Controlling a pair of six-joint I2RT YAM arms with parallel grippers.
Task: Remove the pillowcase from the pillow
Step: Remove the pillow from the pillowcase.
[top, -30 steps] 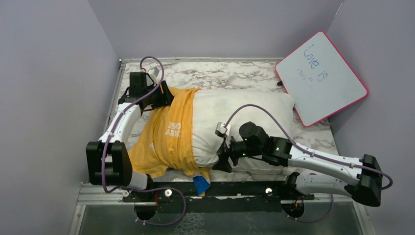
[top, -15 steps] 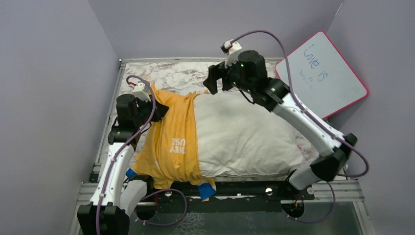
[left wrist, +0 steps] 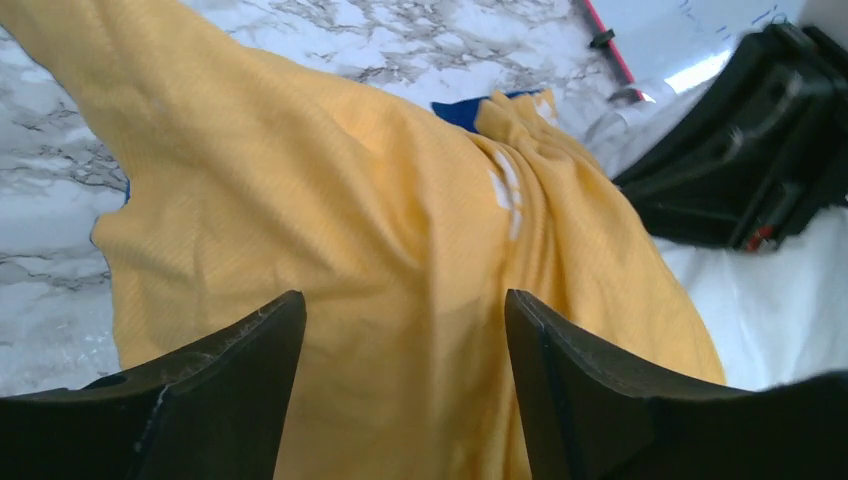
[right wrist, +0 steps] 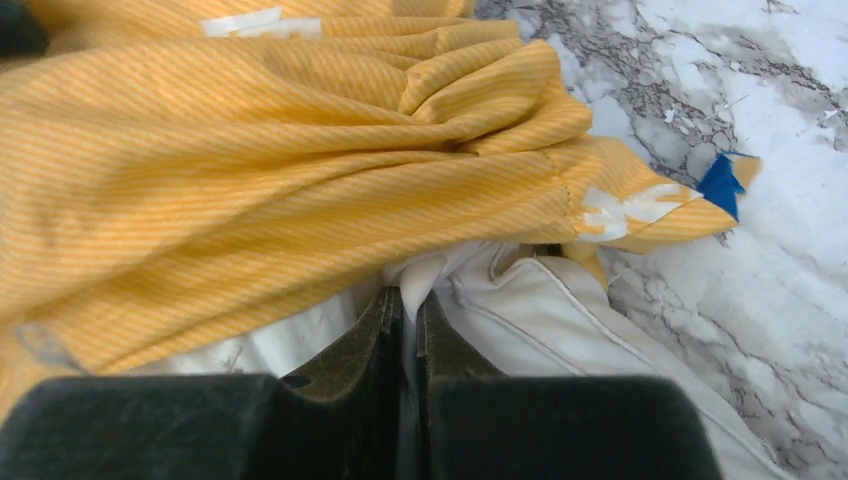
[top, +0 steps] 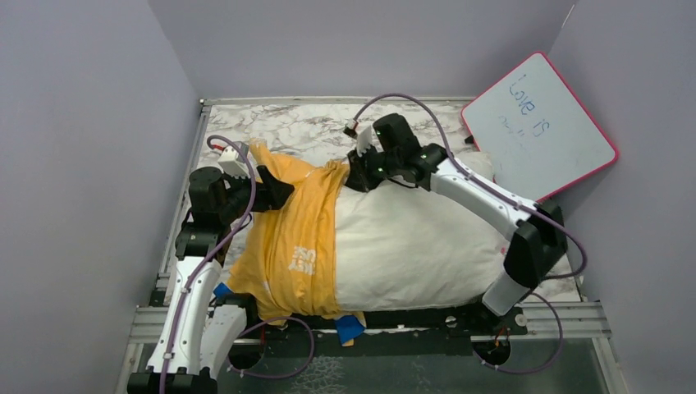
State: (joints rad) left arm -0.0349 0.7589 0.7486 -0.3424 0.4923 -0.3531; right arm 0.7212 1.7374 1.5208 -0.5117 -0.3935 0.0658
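Observation:
The orange-yellow pillowcase [top: 295, 238] covers only the left end of the white pillow [top: 410, 238], bunched into folds. At the case's far left part my left gripper [top: 279, 194] is open. In the left wrist view the orange pillowcase [left wrist: 380, 230] lies under and between the spread jaws of the left gripper [left wrist: 405, 310], not pinched. My right gripper [top: 354, 179] sits at the pillow's far edge, right beside the case's hem. In the right wrist view the right gripper [right wrist: 410, 300] is shut on a fold of the pillow [right wrist: 560, 310], with the pillowcase [right wrist: 250, 150] gathered just beyond.
A pink-edged whiteboard [top: 538, 131] leans at the back right corner. The marble tabletop [top: 312, 127] shows behind the pillow. Grey walls close in on the left, back and right. A blue corner of the case [top: 349, 327] hangs over the front rail.
My right arm came down from above the far edge and shut on the pillow's fabric next to the case's hem. My left gripper rose and opened.

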